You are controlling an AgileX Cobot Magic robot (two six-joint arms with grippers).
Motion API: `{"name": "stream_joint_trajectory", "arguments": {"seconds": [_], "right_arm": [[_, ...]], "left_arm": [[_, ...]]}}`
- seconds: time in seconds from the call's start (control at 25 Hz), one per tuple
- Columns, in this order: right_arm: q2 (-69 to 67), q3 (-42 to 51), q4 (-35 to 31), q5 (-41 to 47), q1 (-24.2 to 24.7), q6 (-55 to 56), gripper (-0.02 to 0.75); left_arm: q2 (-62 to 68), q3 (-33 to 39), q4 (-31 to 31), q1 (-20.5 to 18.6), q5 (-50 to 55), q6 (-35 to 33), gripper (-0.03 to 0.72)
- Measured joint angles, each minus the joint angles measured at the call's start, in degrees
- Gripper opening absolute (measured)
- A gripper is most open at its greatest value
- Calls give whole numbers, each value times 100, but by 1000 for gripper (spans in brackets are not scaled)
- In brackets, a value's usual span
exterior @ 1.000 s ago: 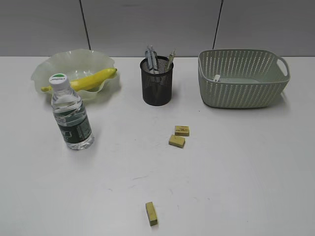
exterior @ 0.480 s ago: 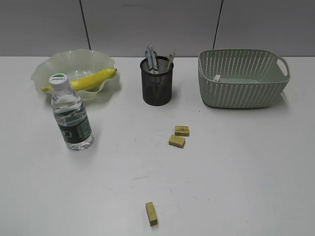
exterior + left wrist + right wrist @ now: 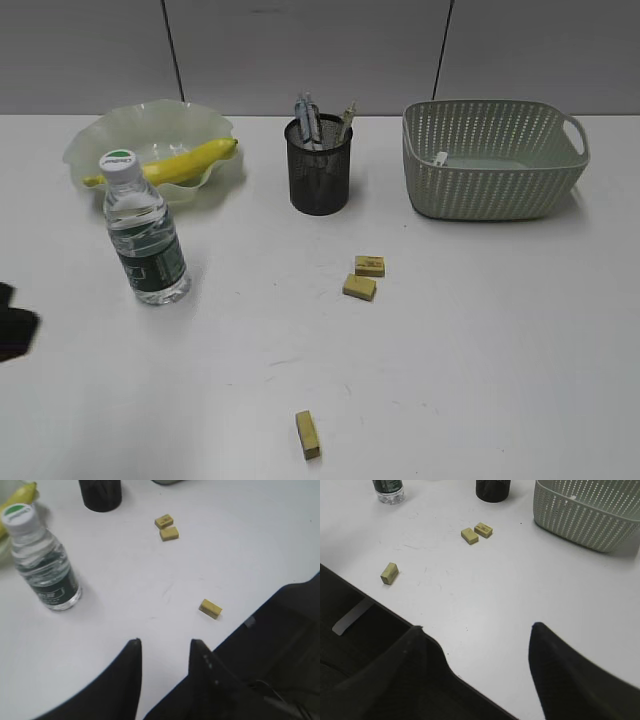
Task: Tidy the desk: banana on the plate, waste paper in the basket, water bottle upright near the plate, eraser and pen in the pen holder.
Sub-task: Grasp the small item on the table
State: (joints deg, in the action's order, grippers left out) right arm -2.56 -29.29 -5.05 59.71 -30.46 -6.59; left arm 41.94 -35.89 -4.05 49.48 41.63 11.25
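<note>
Banana [image 3: 175, 162] on plate [image 3: 95, 135], bottle [image 3: 145, 235] upright nearby: sorted. Three erasers [image 3: 360, 287] loose on desk [image 3: 480, 340]. Left claw [image 3: 165, 650] and right claw [image 3: 475, 632] spread, empty, near desk edge.

I see a grey wall [image 3: 300, 50] behind, panelled, with two dark seams running down it. In both wrist views I see a dark floor [image 3: 280, 645] beyond the near edge, and a pale strip [image 3: 350, 616] lying on it.
</note>
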Motion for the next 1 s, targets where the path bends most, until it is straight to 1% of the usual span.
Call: {"name": "stream_joint_trajectory", "arguments": {"seconds": [0.12,0.24,0.28,0.36,0.44,0.52,0.72,0.8,0.88,1.0], "right_arm": [[0,0,0,0,0,3,508],[0,0,1,-5,0,3,508],[0,0,1,-5,0,3,508],[0,0,1,-5,0,3,508],[0,0,1,-5,0,3,508],[0,0,1,-5,0,3,508],[0,0,1,-5,0,3,508],[0,0,1,-10,0,3,508],[0,0,1,-10,0,3,508],[0,0,1,-10,0,3,508]], "left_arm": [[1353,-318,234,0,-139,-329,243],[2401,-749,354,0,-170,-573,272],[2742,-917,353,0,-182,-617,288],[3325,-1240,405,0,-227,-755,347],[3876,-1553,640,0,-232,-947,405],[4312,-1887,942,0,-220,-1222,447],[5248,-2621,1705,0,177,-2395,469],[5542,-2887,1849,0,485,-2752,484],[5818,-3048,1888,0,763,-3009,514],[6137,-3127,1895,0,926,-3138,575]]}}
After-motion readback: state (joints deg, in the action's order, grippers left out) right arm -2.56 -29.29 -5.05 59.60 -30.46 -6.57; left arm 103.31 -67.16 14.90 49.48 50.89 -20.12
